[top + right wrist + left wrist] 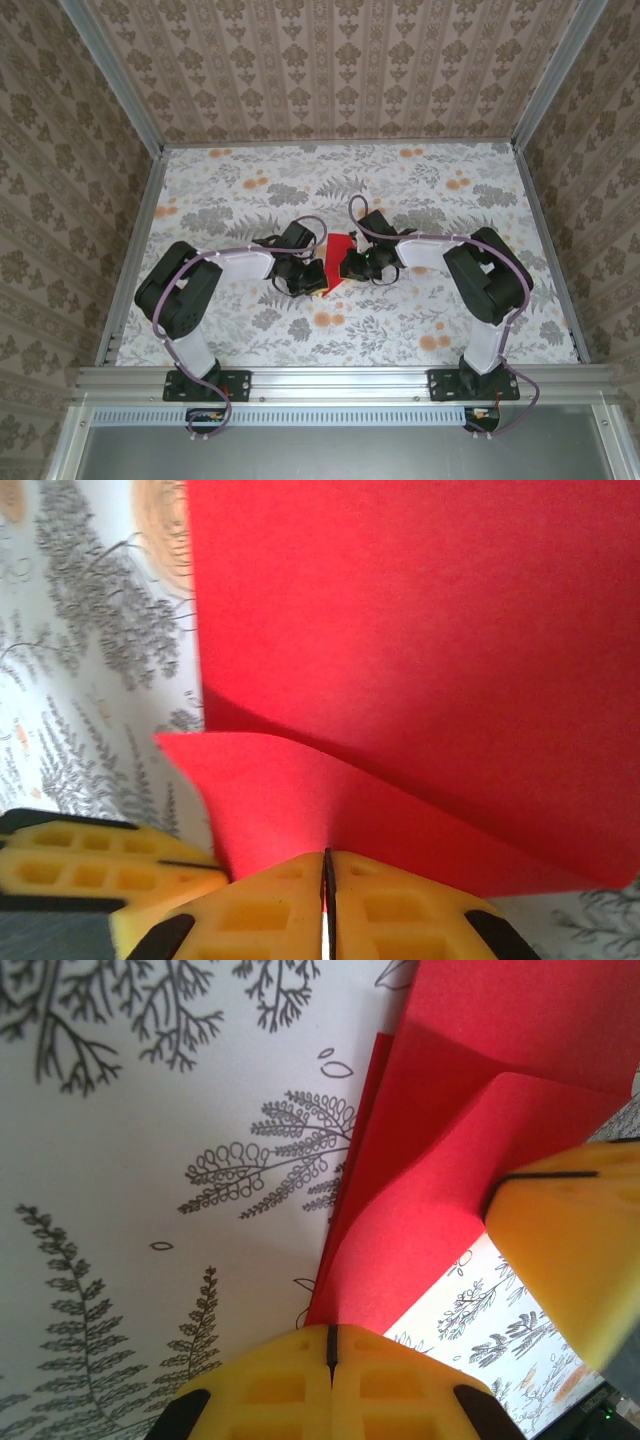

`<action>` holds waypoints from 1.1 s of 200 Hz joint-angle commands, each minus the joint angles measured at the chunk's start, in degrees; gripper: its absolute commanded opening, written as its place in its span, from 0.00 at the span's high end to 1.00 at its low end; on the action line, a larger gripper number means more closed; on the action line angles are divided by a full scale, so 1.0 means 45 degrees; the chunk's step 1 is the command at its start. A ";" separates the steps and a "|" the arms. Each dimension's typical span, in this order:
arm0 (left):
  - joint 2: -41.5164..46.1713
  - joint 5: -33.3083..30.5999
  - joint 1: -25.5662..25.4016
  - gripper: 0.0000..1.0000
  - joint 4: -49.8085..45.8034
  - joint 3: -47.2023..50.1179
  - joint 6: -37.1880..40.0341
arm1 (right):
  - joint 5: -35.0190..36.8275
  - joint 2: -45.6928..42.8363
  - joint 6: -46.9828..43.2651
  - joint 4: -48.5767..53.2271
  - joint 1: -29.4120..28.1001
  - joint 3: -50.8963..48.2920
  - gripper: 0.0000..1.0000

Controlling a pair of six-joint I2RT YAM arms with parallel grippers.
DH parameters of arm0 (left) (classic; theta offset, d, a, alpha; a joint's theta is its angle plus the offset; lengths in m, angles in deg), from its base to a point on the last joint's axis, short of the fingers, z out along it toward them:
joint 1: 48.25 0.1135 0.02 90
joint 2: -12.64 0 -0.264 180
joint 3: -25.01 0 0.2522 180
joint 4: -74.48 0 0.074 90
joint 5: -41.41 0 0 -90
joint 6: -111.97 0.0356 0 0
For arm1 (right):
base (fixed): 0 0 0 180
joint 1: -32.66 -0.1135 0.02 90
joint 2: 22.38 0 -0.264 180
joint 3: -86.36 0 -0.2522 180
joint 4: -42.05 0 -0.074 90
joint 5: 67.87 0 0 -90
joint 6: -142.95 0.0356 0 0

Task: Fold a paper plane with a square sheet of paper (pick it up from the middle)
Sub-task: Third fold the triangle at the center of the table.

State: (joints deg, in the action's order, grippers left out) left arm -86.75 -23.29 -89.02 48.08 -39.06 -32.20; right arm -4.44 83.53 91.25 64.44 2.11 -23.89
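The red sheet of paper is folded into layered flaps and lies between the two arms at the middle of the table. My left gripper is shut on its lower corner, the paper rising from the yellow pads. In that view the right gripper's yellow finger holds the far side. My right gripper is slightly open at a curled flap of the paper, with the left gripper's yellow finger at the lower left. The paper plane's dart shape does not show; the sheet is only partly folded.
The table carries a floral cloth with grey leaves and orange blossoms. Patterned walls and aluminium rails close in its left, right and back. Both arm bases sit on the near rail.
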 commanded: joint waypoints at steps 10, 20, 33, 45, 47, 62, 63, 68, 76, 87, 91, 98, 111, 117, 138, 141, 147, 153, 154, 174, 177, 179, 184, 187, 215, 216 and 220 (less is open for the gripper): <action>-0.0666 -0.0739 0.0039 1.00 -0.1624 0.0236 0.0260 | 0.0648 0.0506 -0.0228 0.0658 0.0686 0.0425 0.89; -0.0671 -0.0720 0.0040 1.00 -0.1619 0.0260 0.0261 | 0.0834 0.0604 -0.0253 0.0775 0.1063 0.0330 0.89; -0.0649 -0.0713 0.0038 1.00 -0.1599 0.0299 0.0262 | 0.1151 0.0596 -0.0314 0.0874 0.1541 0.0164 0.89; -0.0609 -0.0719 0.0038 1.00 -0.1569 0.0333 0.0271 | 0.1383 0.0470 -0.0377 0.0979 0.1928 0.0077 0.89; -0.0608 -0.0705 0.0038 1.00 -0.1571 0.0333 0.0278 | 0.1400 0.0435 -0.0394 0.0981 0.2008 0.0053 0.89; -0.0607 -0.0705 0.0042 1.00 -0.1569 0.0318 0.0300 | 0.1512 0.0153 -0.0455 0.1031 0.2293 0.0034 0.89; -0.0607 -0.0703 0.0040 1.00 -0.1557 0.0309 0.0300 | 0.1520 0.0135 -0.0460 0.1042 0.2304 0.0046 0.89; -0.0589 -0.0682 0.0039 1.00 -0.1547 0.0273 0.0319 | 0.1541 0.0014 -0.0475 0.1086 0.2328 0.0072 0.89; -0.0578 -0.0647 0.0048 1.00 -0.1484 0.0261 0.0384 | 0.1514 -0.0232 -0.0503 0.1080 0.2320 0.0117 0.90; -0.0515 -0.0612 0.0053 1.00 -0.1408 0.0173 0.0482 | 0.1216 -0.0603 -0.0400 0.0909 0.2243 0.0137 0.89; -0.0496 -0.0614 0.0042 1.00 -0.1395 0.0103 0.0540 | 0.1082 -0.0750 -0.0361 0.0831 0.2211 0.0128 0.89; -0.0443 -0.0622 0.0042 1.00 -0.1393 0.0016 0.0629 | 0.0923 -0.0977 -0.0301 0.0701 0.2092 0.0111 0.89; -0.0389 -0.0629 0.0018 1.00 -0.1419 -0.0126 0.0792 | 0.0689 -0.1356 -0.0158 0.0470 0.1770 0.0078 0.89; -0.0340 -0.0637 0.0020 1.00 -0.1444 -0.0214 0.0828 | 0.0567 -0.1455 -0.0084 0.0380 0.1605 0.0071 0.89; -0.0267 -0.0642 0.0028 1.00 -0.1458 -0.0375 0.1024 | 0.0142 -0.1325 0.0268 -0.0051 0.0892 0.0088 0.89; -0.0257 -0.0642 0.0019 1.00 -0.1425 -0.0380 0.1040 | 0.0047 -0.1237 0.0303 -0.0101 0.0785 0.0114 0.89; -0.0266 -0.0622 0.0019 1.00 -0.1418 -0.0428 0.1089 | -0.0030 -0.1071 0.0367 -0.0116 0.0569 0.0233 0.89; -0.0242 -0.0604 0.0025 1.00 -0.1409 -0.0473 0.1129 | -0.0034 -0.0857 0.0408 -0.0134 0.0369 0.0334 0.89; -0.0229 -0.0603 0.0022 1.00 -0.1409 -0.0477 0.1134 | -0.0043 -0.0829 0.0401 -0.0136 0.0336 0.0343 0.89; -0.0163 -0.0531 0.0018 1.00 -0.1323 -0.0585 0.1251 | -0.0177 -0.0184 0.0641 -0.0423 0.0040 0.0463 0.89; -0.0147 -0.0525 0.0018 1.00 -0.1325 -0.0604 0.1283 | -0.0230 -0.0074 0.0664 -0.0462 0.0031 0.0466 0.89; -0.0146 -0.0525 0.0018 1.00 -0.1315 -0.0620 0.1312 | -0.0259 -0.0014 0.0677 -0.0483 0.0030 0.0478 0.89; -0.0106 -0.0515 0.0019 1.00 -0.1322 -0.0656 0.1342 | -0.0287 0.0106 0.0689 -0.0526 0.0030 0.0479 0.89; -0.0101 -0.0506 0.0018 1.00 -0.1315 -0.0674 0.1368 | -0.0292 0.0177 0.0705 -0.0507 0.0030 0.0472 0.89; 0.0141 -0.0230 0.0022 1.00 -0.0782 -0.0736 0.1530 | -0.0195 0.0687 0.0536 -0.0097 0.0050 0.0570 0.89; 0.0157 -0.0192 0.0020 1.00 -0.0724 -0.0736 0.1530 | -0.0193 0.0705 0.0534 -0.0069 0.0050 0.0568 0.89; 0.0206 -0.0135 0.0023 1.00 -0.0528 -0.0706 0.1550 | -0.0173 0.0772 0.0529 -0.0026 0.0050 0.0585 0.89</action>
State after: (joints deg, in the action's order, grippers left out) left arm -86.89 -24.43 -89.04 44.45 -41.09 -27.35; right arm -4.85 85.14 93.41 63.10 2.07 -22.60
